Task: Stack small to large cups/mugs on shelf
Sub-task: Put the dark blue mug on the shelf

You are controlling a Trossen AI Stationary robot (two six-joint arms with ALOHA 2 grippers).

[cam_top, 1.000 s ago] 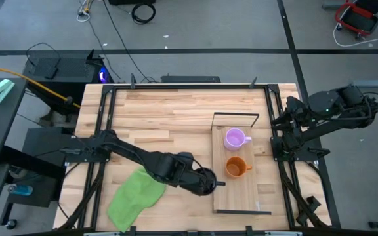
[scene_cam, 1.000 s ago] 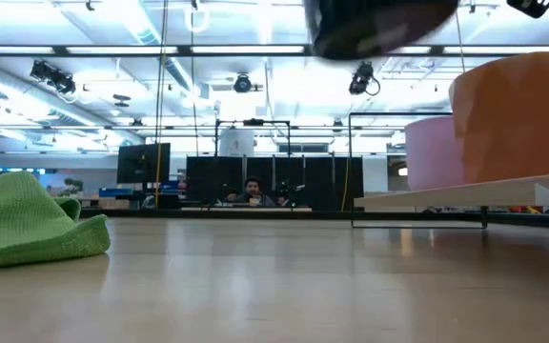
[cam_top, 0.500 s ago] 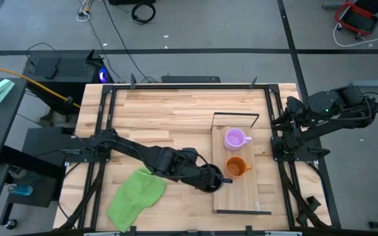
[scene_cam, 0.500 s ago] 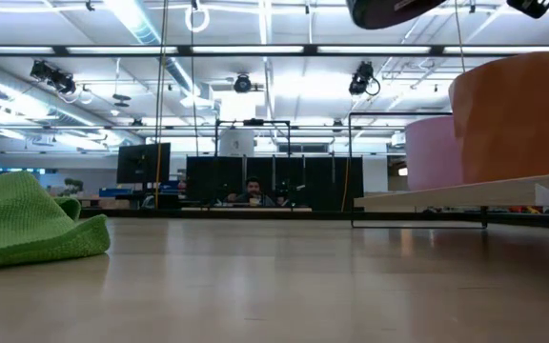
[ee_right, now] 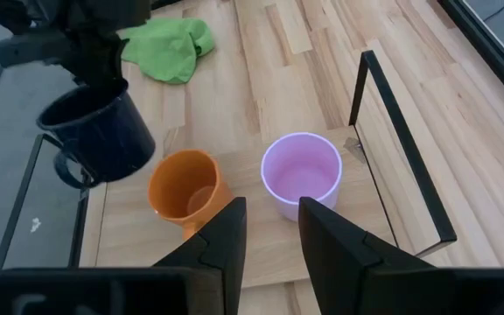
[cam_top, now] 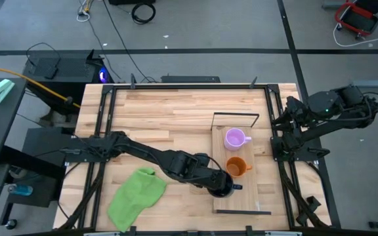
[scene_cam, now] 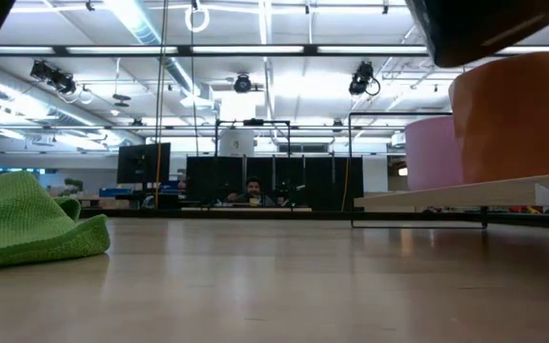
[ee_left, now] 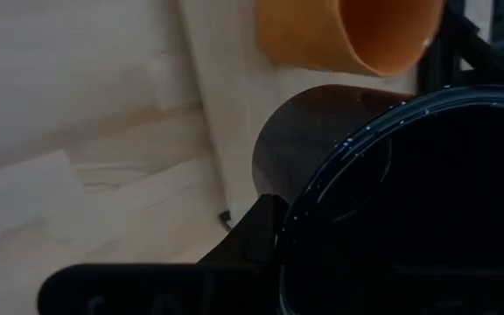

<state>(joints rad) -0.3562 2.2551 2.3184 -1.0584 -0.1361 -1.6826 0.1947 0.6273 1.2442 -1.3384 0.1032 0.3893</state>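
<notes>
Now mid-placement: left gripper [ee_right: 94,61], fingers clamped on rim of black mug [cam_top: 220,186], held above near end of shelf [cam_top: 241,196], lower centre-right of high view, just beside orange mug [cam_top: 236,166]. Purple mug [cam_top: 233,138] beyond. Next: lower onto bare board. Speckled enamel look, smooth pale wood. Right gripper [ee_right: 269,236] parked off tabletop, fingers apart.
</notes>
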